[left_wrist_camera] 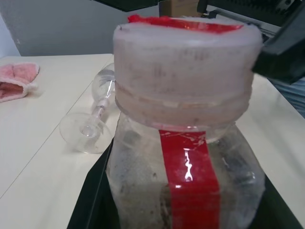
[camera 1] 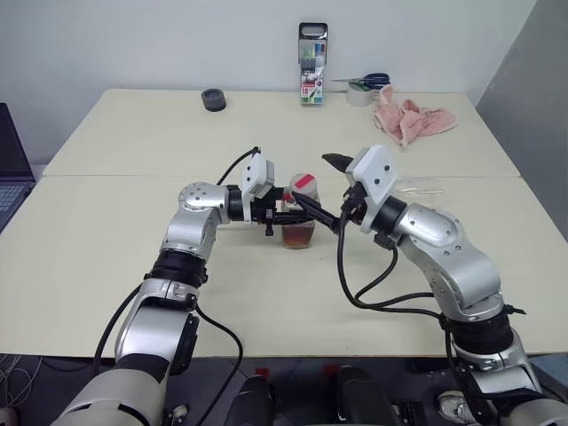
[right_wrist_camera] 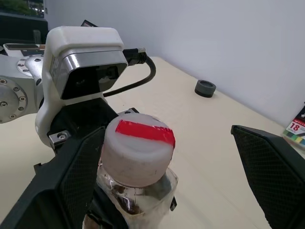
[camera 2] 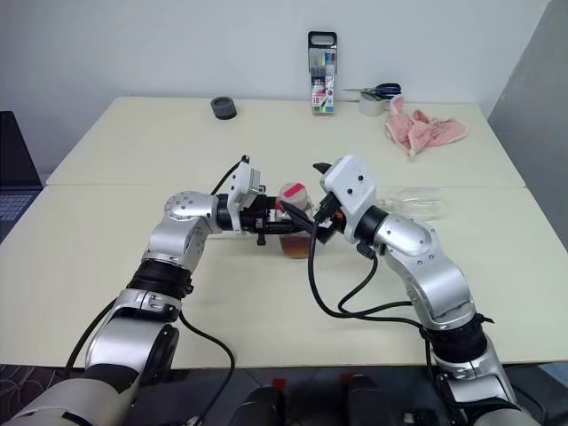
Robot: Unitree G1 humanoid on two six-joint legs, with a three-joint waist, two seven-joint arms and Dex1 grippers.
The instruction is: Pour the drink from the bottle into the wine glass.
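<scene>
The bottle (camera 1: 299, 220) is held upright above the table at mid-centre, a clear squarish body with a red label strip (left_wrist_camera: 190, 181) and a white cap with red tape (right_wrist_camera: 139, 149). The amber drink (camera 1: 298, 235) fills its lower part. My left gripper (camera 1: 282, 216) is shut on the bottle's body from the left side. At cap height my right gripper (right_wrist_camera: 167, 130) is open, one finger close beside the cap and the other well apart from it. The wine glass (camera 1: 417, 186) lies on its side on the table to the right, behind my right arm, empty.
An upright marker-pen case (camera 1: 312, 55), a black tape roll (camera 1: 213, 99), scissors on a tape roll (camera 1: 364, 87) and a pink cloth (camera 1: 410, 120) sit along the table's far side. A laptop (camera 1: 12, 182) is at the left edge.
</scene>
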